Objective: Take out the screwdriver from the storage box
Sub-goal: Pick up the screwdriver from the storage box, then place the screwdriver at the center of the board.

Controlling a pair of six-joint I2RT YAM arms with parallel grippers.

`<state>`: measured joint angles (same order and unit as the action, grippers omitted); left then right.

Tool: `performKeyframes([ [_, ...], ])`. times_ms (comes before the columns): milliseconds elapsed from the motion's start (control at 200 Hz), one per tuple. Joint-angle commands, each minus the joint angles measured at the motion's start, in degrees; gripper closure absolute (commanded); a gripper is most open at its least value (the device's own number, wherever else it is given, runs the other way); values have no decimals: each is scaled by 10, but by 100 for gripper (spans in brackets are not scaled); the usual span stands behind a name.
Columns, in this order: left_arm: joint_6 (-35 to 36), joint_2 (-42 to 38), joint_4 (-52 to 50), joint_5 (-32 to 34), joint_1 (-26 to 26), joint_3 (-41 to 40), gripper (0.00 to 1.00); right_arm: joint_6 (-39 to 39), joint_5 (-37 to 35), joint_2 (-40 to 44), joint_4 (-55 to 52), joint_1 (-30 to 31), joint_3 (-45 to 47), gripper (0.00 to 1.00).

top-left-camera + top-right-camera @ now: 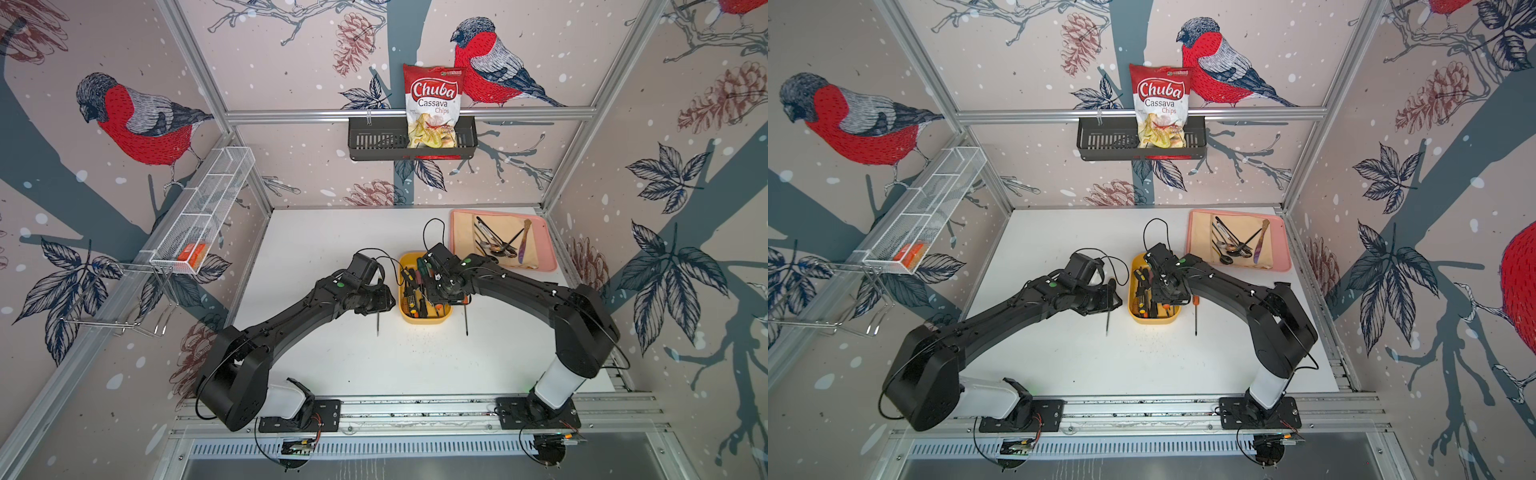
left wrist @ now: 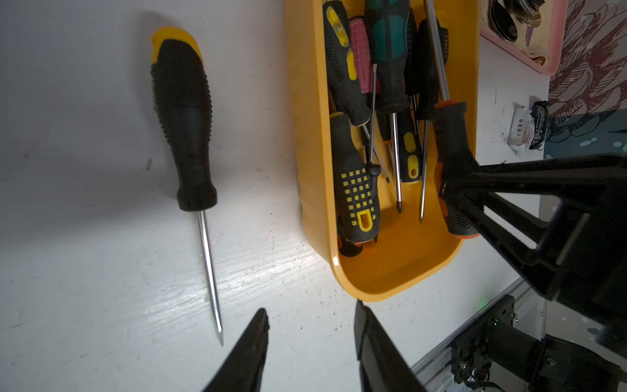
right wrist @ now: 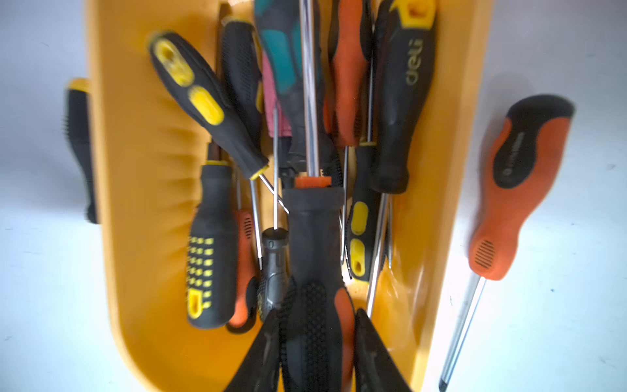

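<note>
Right fingers [image 3: 375,359] clamp a black-orange screwdriver [image 3: 314,237] handle; top views hide that grip.

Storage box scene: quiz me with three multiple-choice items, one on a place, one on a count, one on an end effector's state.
1. Where does the black-and-yellow screwdriver outside the storage box lie?
A. In the pink tray
B. On the white table beside the box
C. In the black basket

2. How many screwdrivers lie on the table outside the box?
A. One
B. Two
C. Four

3. What is the right end effector doing?
A. Open above the table
B. Closed on a spoon
C. Closed on a black-and-orange handle inside the box

Answers: 1 B, it lies flat beside the box wall. 2 B, it and an orange-and-black screwdriver flank the box. 3 C, its fingers press both sides of that handle.
</note>
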<state>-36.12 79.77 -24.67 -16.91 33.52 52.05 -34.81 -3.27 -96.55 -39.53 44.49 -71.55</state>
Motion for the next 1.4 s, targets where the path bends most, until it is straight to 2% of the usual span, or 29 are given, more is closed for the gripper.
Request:
performKeyframes([
  [0,-1,8,16,-13,4,9,56,-8,-4,26,-12,-6,2,80],
  [220,1,33,16,-14,21,33,56,-8,-11,77,-20,-34,33,80],
  [620,1,71,17,-13,41,68,56,9,-5,153,9,-137,148,80],
  [871,0,77,18,-13,43,70,56,18,9,128,61,-163,206,80],
  [1186,1,77,17,-8,42,63,56,19,17,89,96,-165,229,80],
  [1396,3,79,16,-5,42,63,56,18,19,77,104,-165,238,73],
])
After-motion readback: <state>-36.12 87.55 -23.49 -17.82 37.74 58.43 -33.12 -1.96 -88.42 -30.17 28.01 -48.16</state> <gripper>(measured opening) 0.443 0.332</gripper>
